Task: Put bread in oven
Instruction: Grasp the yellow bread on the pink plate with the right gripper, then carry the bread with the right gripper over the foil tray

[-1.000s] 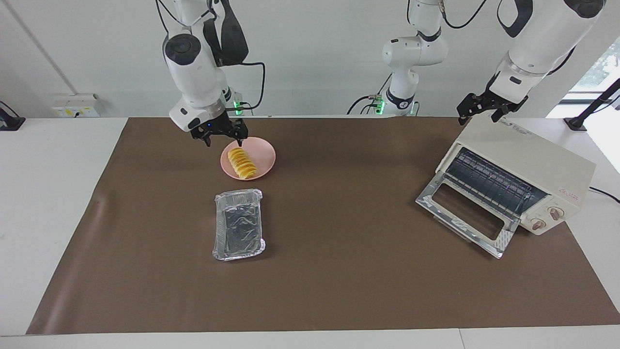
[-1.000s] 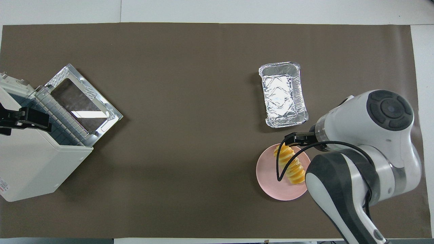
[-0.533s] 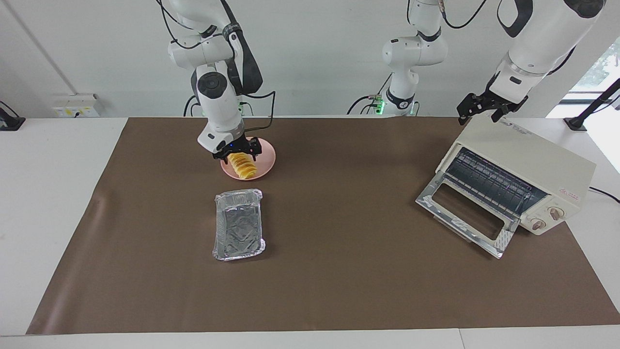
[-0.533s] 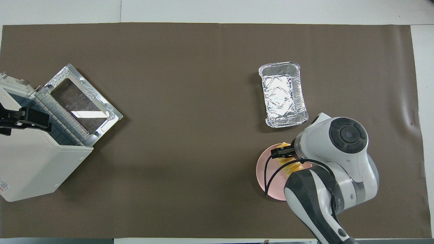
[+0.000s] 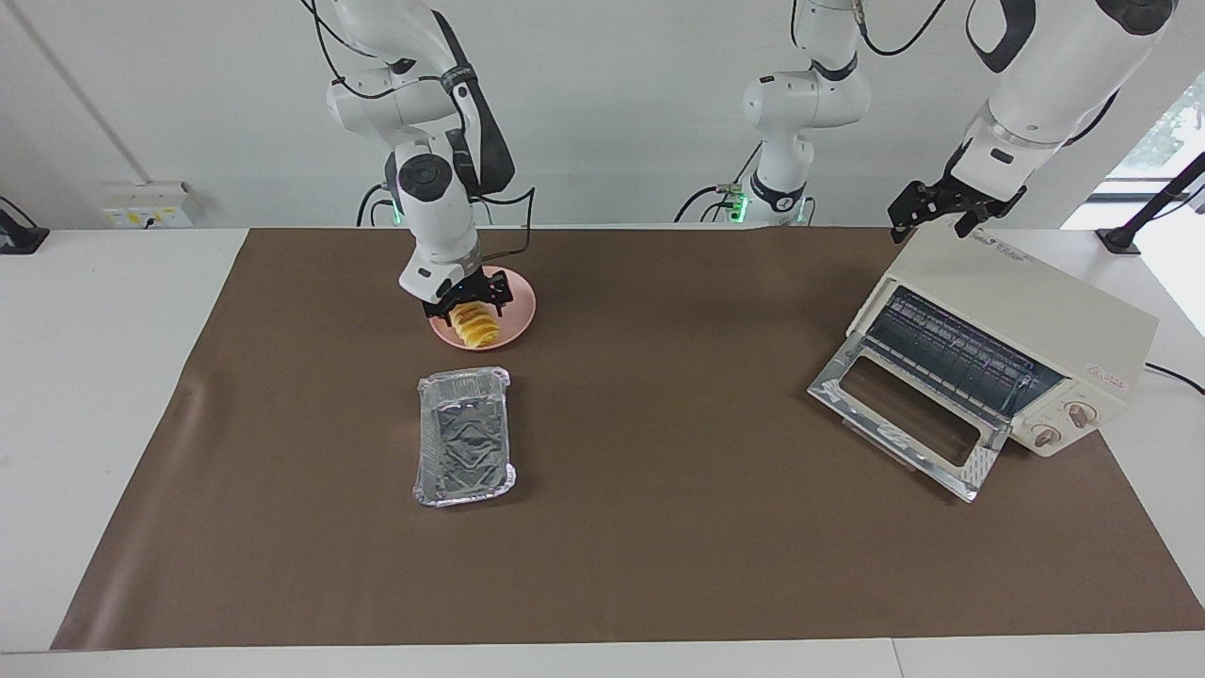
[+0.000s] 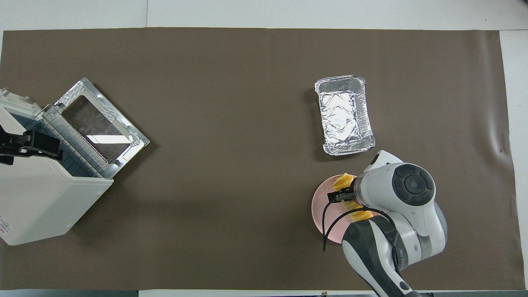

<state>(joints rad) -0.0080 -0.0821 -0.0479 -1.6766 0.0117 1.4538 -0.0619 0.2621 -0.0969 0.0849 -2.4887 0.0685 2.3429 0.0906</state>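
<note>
between right gripper (image 5: pixel 468 303) fingers — bread (image 5: pixel 475 326)

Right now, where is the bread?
The bread lies on the pink plate toward the right arm's end, nearer the robots than the foil tray, under the right gripper.

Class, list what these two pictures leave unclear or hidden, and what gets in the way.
- Middle of the bread, overhead view: covered by the right arm.
- Whether the right gripper touches the bread, facing view: too small to tell.
- Left gripper, overhead view: partly cut by the picture's edge.
- Inside of the oven, both views: dark past the rack.
</note>
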